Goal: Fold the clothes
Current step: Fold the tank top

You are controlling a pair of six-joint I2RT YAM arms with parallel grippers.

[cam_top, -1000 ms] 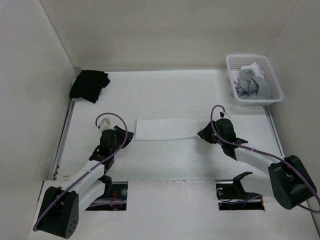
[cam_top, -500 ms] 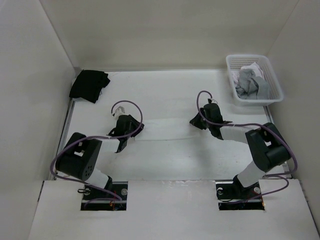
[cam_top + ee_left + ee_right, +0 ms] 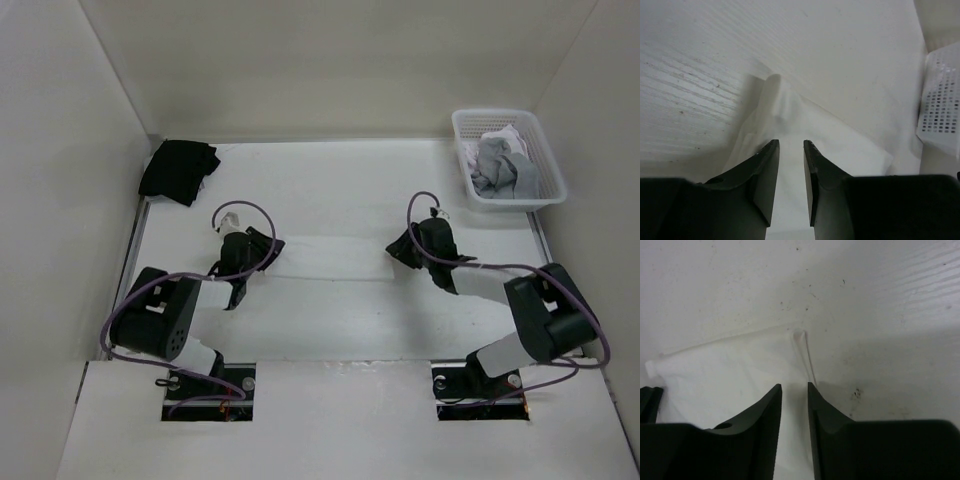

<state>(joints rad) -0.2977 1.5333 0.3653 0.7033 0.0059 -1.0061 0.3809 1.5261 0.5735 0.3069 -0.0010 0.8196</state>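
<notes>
Between folds on the white strap top (image 3: 330,260). Jaws of left gripper (image 3: 791,142) and right gripper (image 3: 794,385) slightly parted, seemingly gripping nothing. Next: pinch both ends evenly.

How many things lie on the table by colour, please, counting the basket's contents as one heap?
White: 2 (top, basket)
Black: 1 (garment)
Grey: 1 (heap, mostly grey, in the basket)
Total: 4
</notes>
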